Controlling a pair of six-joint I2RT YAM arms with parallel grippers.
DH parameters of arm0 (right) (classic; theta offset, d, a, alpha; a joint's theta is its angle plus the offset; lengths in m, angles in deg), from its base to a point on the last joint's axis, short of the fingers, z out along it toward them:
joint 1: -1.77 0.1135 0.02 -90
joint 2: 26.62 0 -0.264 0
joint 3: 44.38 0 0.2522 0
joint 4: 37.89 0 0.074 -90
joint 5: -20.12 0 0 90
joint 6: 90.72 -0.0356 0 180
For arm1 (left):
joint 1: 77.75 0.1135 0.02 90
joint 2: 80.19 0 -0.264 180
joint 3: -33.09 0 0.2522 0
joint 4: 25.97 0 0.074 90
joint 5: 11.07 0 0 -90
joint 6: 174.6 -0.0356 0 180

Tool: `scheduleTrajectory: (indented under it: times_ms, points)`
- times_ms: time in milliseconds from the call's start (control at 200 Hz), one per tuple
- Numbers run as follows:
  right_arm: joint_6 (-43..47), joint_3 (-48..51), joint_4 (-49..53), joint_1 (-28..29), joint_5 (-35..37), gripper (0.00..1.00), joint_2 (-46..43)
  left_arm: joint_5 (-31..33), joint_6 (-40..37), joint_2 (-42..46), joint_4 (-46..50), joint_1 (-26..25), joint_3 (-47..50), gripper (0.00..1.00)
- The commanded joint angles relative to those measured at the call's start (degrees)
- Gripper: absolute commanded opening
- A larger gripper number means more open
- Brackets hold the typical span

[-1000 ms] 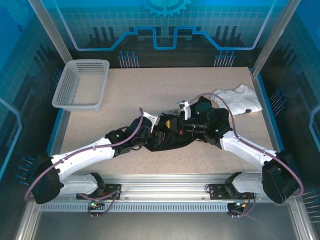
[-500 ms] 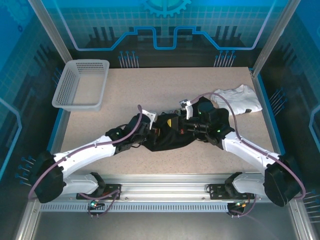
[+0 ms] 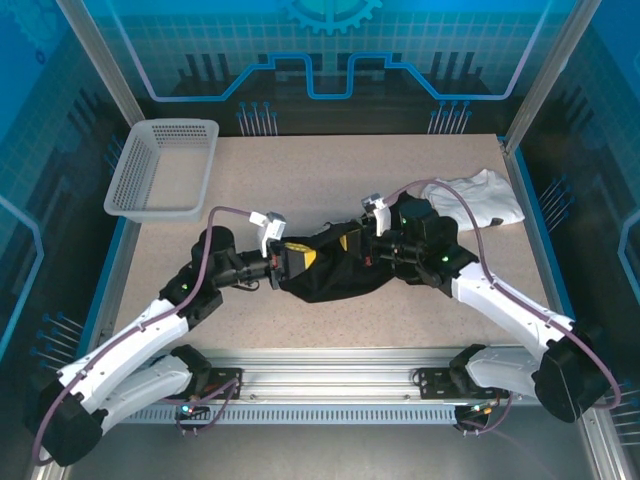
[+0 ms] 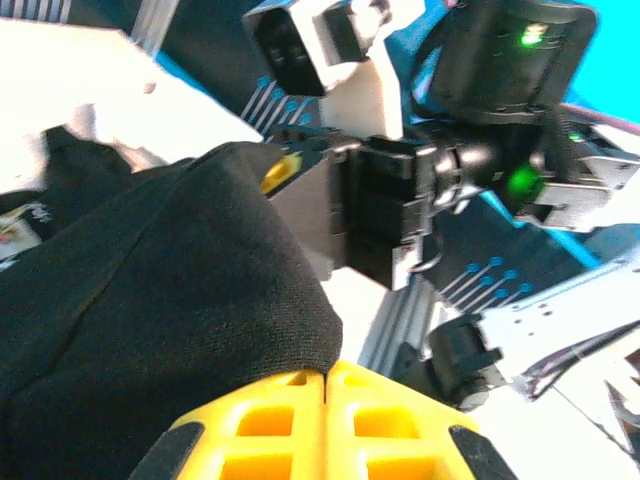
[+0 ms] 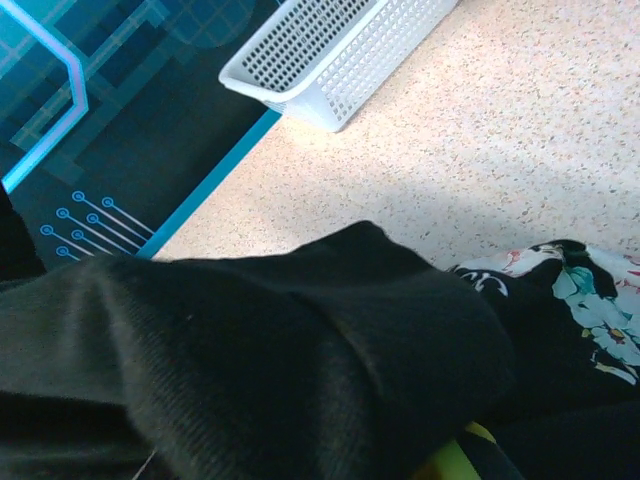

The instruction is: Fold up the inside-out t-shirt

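left gripper (image 4: 325,385) pinched shut on inside-out t-shirt (image 3: 335,278) | right gripper (image 3: 373,252) likewise clamped on it | cloth bunched between both grippers | spread apart evenly, keeping fabric taut, no yanking

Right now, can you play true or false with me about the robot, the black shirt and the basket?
1. The black t-shirt is inside the basket. False: it is held up off the table between the two arms, and the basket stands apart at the far left.
2. The left end effector is shut on black cloth. True.
3. A white garment lies at the far right of the table. True.
4. The black t-shirt is folded flat and neat. False: it is bunched up.
5. The right end effector hangs wide open over the white garment. False: it is shut on the black t-shirt.
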Motion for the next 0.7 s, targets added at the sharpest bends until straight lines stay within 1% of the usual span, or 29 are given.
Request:
scheduleTrajectory:
  times_ms: [0, 100, 200, 315, 370, 470, 570, 645, 695]
  points:
    - [4.20, -4.72, 8.28, -0.63, 2.81, 0.03, 1.08, -7.56, 5.20, 1.61, -11.02, 2.87, 2.06, 0.00]
    - [6.06, -5.98, 10.97, -0.48, 2.69, 0.09, 2.20, -7.42, 7.77, 1.82, -15.05, 4.98, 3.61, 0.00]
    - [8.49, -6.69, 12.39, -0.29, 2.31, 0.14, 2.11, -7.00, 5.34, 1.64, -13.36, 5.31, 4.36, 0.00]
    - [10.89, -6.29, 9.67, 0.09, -1.63, 0.22, 2.01, -8.21, 4.55, 0.91, -13.19, 5.27, 5.33, 0.00]
    - [11.95, -6.58, 9.52, 0.51, -1.73, 0.26, 2.51, -8.70, 4.30, 0.76, -13.25, 5.27, 5.53, 0.00]
    - [15.89, -7.92, 11.75, 2.26, 0.61, 0.36, 4.40, -8.90, 4.13, 0.96, -13.34, 5.27, 5.71, 0.00]
    - [21.84, -8.39, 14.23, 5.29, 5.97, 0.45, 5.39, -8.99, 3.96, 0.93, -13.14, 5.27, 5.48, 0.00]
    - [24.70, -7.94, 14.02, 7.31, 9.54, 0.51, 5.37, -9.03, 3.78, 0.95, -12.64, 5.28, 5.27, 0.00]
    - [25.81, -7.92, 13.21, 8.03, 11.02, 0.59, 5.80, -9.12, 3.59, 0.92, -12.46, 5.31, 5.18, 0.00]
